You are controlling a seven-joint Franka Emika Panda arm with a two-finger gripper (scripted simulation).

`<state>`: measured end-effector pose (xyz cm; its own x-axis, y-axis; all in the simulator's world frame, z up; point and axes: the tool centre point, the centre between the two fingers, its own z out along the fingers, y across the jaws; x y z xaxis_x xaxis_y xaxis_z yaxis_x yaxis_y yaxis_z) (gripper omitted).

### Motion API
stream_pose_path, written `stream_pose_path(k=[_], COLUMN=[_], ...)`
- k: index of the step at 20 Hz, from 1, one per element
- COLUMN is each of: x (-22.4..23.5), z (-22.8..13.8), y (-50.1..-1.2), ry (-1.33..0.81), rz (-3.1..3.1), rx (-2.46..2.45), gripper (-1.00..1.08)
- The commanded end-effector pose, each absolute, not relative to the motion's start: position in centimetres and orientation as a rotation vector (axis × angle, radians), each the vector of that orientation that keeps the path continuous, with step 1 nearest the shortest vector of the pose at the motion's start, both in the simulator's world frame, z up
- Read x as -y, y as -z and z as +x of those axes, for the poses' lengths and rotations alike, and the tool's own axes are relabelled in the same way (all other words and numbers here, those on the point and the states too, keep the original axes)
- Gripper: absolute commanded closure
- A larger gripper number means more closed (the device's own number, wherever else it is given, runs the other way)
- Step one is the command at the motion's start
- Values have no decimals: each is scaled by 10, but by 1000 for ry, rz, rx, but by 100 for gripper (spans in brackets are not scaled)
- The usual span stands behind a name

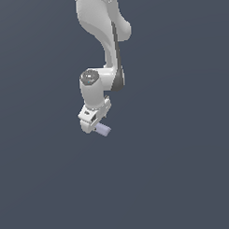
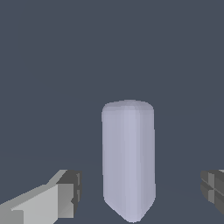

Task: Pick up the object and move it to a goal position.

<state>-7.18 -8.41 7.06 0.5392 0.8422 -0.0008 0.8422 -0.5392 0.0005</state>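
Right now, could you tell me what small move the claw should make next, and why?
Probably lower the open claw further toward the block before closing it: in the wrist view the lavender block sits between the open fingers, with a gap on each side, so it isn't gripped yet.

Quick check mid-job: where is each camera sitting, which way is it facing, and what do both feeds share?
Exterior view: off the arm, facing the arm and gripper from above and the lavender block below it.
Wrist view: on the wrist, looking past both fingertips at the block, which lies between them with gaps on each side.
Shared: block, gripper, plain dark surface.
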Motion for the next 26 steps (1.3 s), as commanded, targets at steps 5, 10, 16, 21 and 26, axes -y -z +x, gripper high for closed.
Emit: stream_pose_path(k=[5,10,16,21,26], x=[84,84,84,84,84], z=[-73,-73,-74,-74,-74], y=[-69,-58,-29,-19,-19], ry=[0,0,0,0,0], rz=[2747,2746,2745,2744,2744], rx=[-1524,-1526,-1529,-1530,-1530], gripper=[-92,-92,-92,-92,108])
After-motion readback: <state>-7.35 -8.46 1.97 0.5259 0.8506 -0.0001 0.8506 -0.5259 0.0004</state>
